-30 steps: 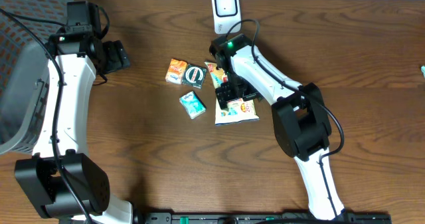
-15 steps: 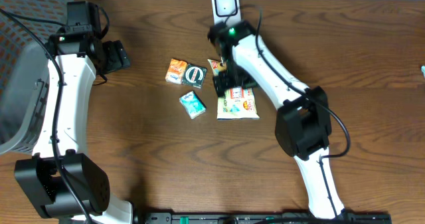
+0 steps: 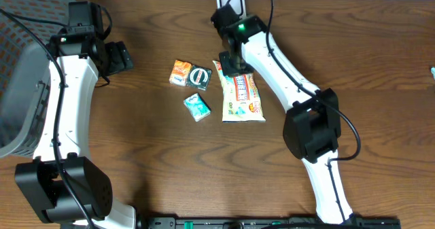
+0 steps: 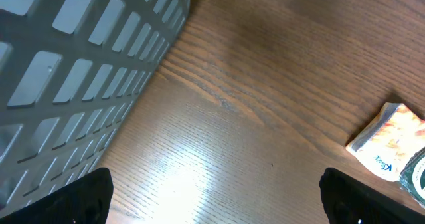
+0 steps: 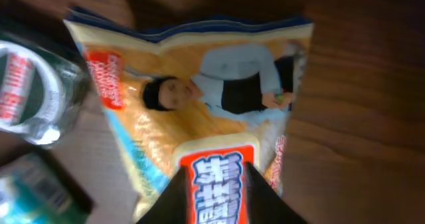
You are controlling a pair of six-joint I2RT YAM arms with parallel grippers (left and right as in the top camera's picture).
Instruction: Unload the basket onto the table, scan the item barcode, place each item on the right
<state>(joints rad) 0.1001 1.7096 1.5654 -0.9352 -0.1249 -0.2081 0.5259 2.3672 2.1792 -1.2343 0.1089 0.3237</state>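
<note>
**Right gripper [image 5: 216, 194] closes in on the snack packet [image 3: 245, 103]**

Right gripper's jaws are drawn in to a narrow gap, and the wrist view shows the packet's red label filling that gap, but the jaws hover above the wrapper. A second ago the same jaws stood wide over the middle of the packet. Since then the arm has reached toward the far edge of the table [image 3: 353, 66], and the fingers now hover over the packet's far end. More of the packet shows from overhead than before.

The packet still appears to lie flat on the table, a little right of centre, with its far end toward the white scanner [image 3: 230, 3]. The scanner stands at the far edge, just beyond the gripper.

The pick is not made yet. What remains is to grip the packet, lift it and turn its barcode to the scanner's face. No barcode shows on the side facing up, so the packet probably needs turning. A thin, limp wrapper may sag or slip from a hold on one end.

Left of the packet lie an orange pack [image 3: 180, 73], a dark square pack [image 3: 199, 77] and a teal pack [image 3: 196, 107], all untouched. The left gripper [image 4: 232, 204] hangs wide open and empty near the grey basket [image 3: 20, 86] at the table's left edge.
</note>
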